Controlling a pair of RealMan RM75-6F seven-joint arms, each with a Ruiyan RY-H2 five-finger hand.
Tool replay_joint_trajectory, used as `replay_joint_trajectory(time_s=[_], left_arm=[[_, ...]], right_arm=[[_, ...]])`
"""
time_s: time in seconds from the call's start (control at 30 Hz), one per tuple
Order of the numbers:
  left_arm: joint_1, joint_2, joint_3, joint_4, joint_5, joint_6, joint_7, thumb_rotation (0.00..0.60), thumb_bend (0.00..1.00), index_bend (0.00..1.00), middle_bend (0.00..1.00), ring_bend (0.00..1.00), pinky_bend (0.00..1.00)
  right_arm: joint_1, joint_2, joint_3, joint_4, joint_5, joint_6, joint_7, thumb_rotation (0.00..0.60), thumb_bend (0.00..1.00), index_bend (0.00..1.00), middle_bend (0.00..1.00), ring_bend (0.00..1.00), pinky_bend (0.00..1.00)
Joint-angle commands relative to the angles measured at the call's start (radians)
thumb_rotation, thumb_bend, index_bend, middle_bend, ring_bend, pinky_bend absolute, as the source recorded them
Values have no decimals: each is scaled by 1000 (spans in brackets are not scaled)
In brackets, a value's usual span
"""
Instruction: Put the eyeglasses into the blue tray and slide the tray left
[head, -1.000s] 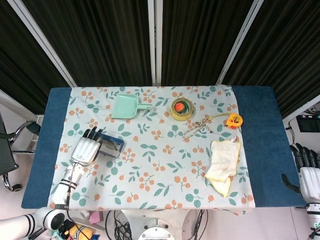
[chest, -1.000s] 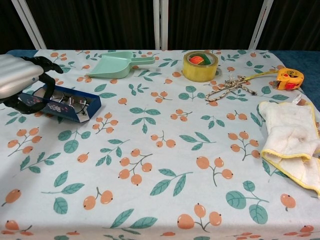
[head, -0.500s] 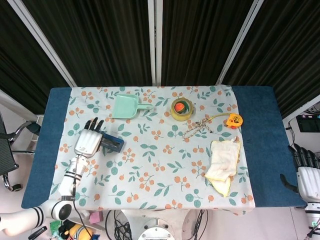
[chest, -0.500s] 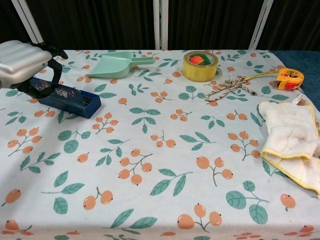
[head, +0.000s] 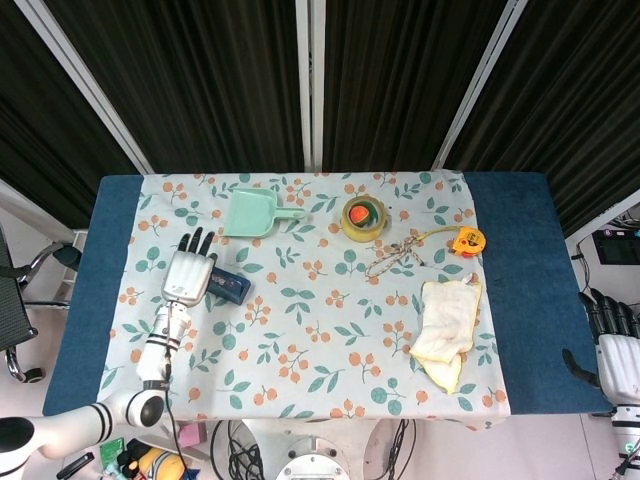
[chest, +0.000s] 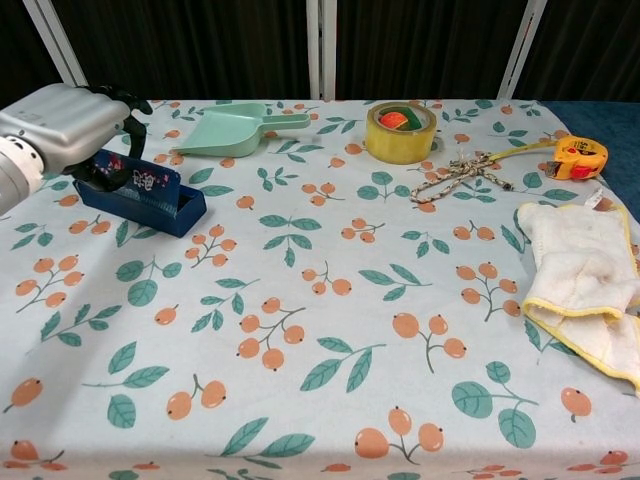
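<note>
1. We saw the left hand (head: 189, 275) lying over the blue tray (head: 229, 288) at the left side of the table (head: 520, 300), fingers stretched toward the far edge; a second earlier it sat further left.

2. In the chest view that hand (chest: 62, 128) had its dark fingers curled over the tray's (chest: 150, 197) lid, and the tray lay flat on the table, its lid partly raised. A second before it lay flat too.

3. The eyeglasses had shown inside the tray a second earlier; now the raised lid and the hand hid the inside, so we could not tell where they lay.

4. The tray's right end had shifted slightly right, nearer the mint dustpan (head: 255, 213), though the two remained apart.

5. The right hand (head: 615, 345) hung off the table's right edge, unchanged, holding nothing, fingers loosely together and bent.

6. The tape roll (head: 362, 218), the cord (head: 398, 256), the orange tape measure (head: 467, 240) and the yellow-edged cloth (head: 445, 325) all lay where they had been.
</note>
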Motion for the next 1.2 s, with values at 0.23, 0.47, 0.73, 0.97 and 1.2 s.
replay_joint_trajectory(time_s=[0.23, 0.47, 0.73, 0.97, 1.2], left_arm=[[3, -37, -1, 68, 81, 67, -123, 600, 222, 0, 0, 56, 159], [26, -25, -2, 54, 103, 110, -162, 600, 132, 0, 0, 56, 159], [192, 172, 121, -170, 289, 310, -478, 600, 106, 0, 27, 56, 164], [348, 391, 266, -301, 313, 357, -533, 600, 95, 12, 50, 44, 163], [431, 429, 278, -261, 331, 428, -574, 600, 95, 26, 45, 44, 162]], right_arm=[[1, -6, 1, 7, 0, 0, 6, 600, 224, 0, 0, 0, 0], [0, -7, 2, 7, -1, 2, 8, 600, 224, 0, 0, 0, 0], [4, 6, 4, 10, -21, 13, 21, 600, 205, 0, 0, 0, 0], [3, 18, -2, -12, -39, 26, 7, 600, 176, 0, 0, 0, 0], [0, 18, -5, -35, -28, 22, -17, 600, 176, 0, 0, 0, 0]])
